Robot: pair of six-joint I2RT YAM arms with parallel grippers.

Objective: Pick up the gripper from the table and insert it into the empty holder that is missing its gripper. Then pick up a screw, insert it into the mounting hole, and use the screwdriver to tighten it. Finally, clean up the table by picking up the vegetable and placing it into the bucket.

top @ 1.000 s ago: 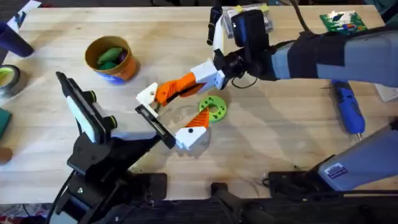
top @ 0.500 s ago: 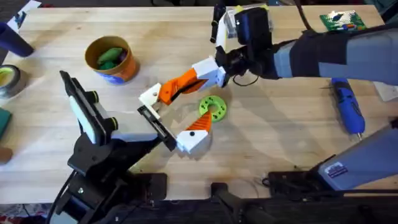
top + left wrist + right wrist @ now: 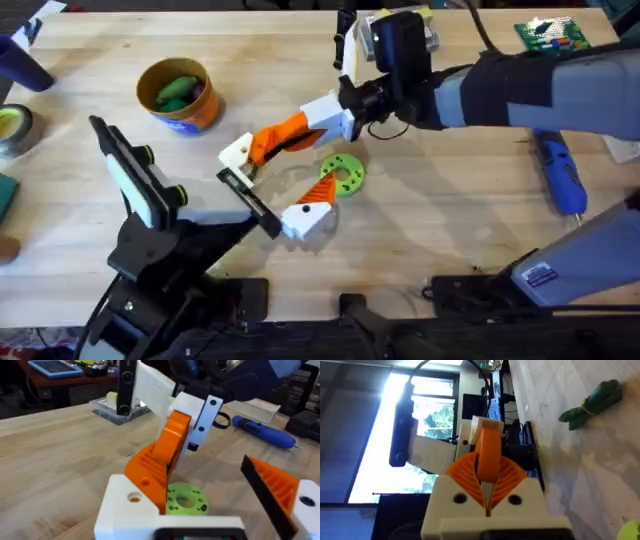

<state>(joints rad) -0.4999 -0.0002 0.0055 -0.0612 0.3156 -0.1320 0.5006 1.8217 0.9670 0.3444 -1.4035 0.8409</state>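
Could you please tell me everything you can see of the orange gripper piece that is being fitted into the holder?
The gripper is a tapered orange plastic finger with ribbed sides. It lies tilted above the table, its narrow end clamped in the right gripper, whose white fingers close on it. Its wide end meets the holder, a white block on the end of a black bar. A green ring lies just beyond it on the table.

Gripper (image 3: pixel 280 137): orange. Holder (image 3: pixel 237 153): white. Screwdriver (image 3: pixel 560 176): blue. Bucket (image 3: pixel 180 95): yellow-orange, blue band. Ring (image 3: pixel 343 173): bright green. Table (image 3: pixel 450 220): pale wood grain.
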